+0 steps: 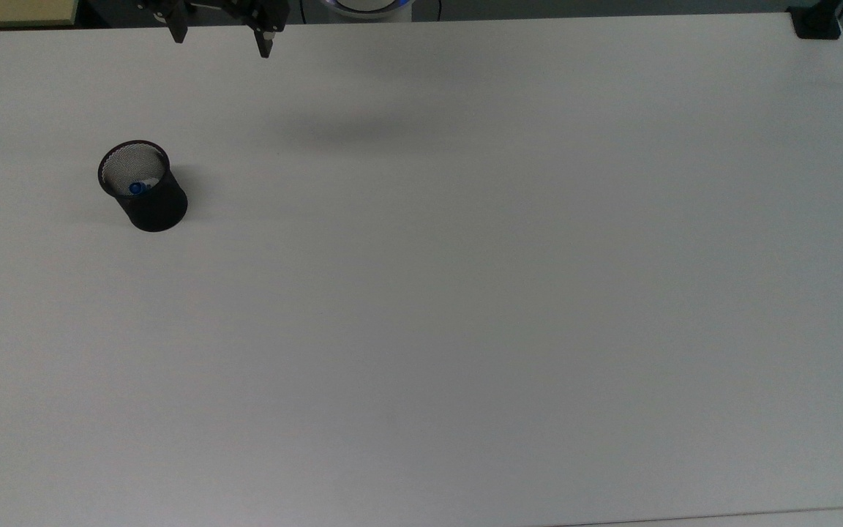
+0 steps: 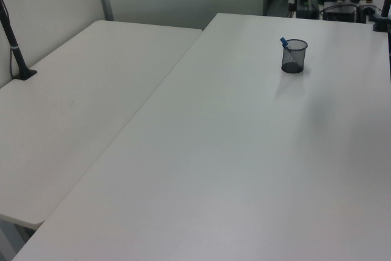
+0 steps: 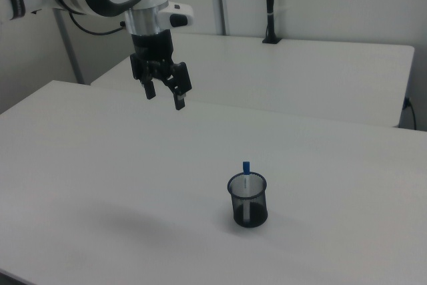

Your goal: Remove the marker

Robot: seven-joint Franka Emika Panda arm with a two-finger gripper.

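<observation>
White desk (image 1: 465, 293) carries one mesh cup (image 1: 145, 192) near its top-view left edge; marker (image 3: 245, 168) stands inside, blue cap up. I see gripper (image 3: 164, 93) spread, well apart. Light, stiff, slick barrel: I'd pinch below cap.

marker (image 3: 245, 177) upright in mesh cup (image 3: 248, 200); spread gripper (image 3: 165, 94) well apart

The marker (image 3: 246, 177), white-barrelled with a blue top, stands nearly upright in the black mesh cup (image 3: 248, 203), seemingly leaning on its rim.
</observation>
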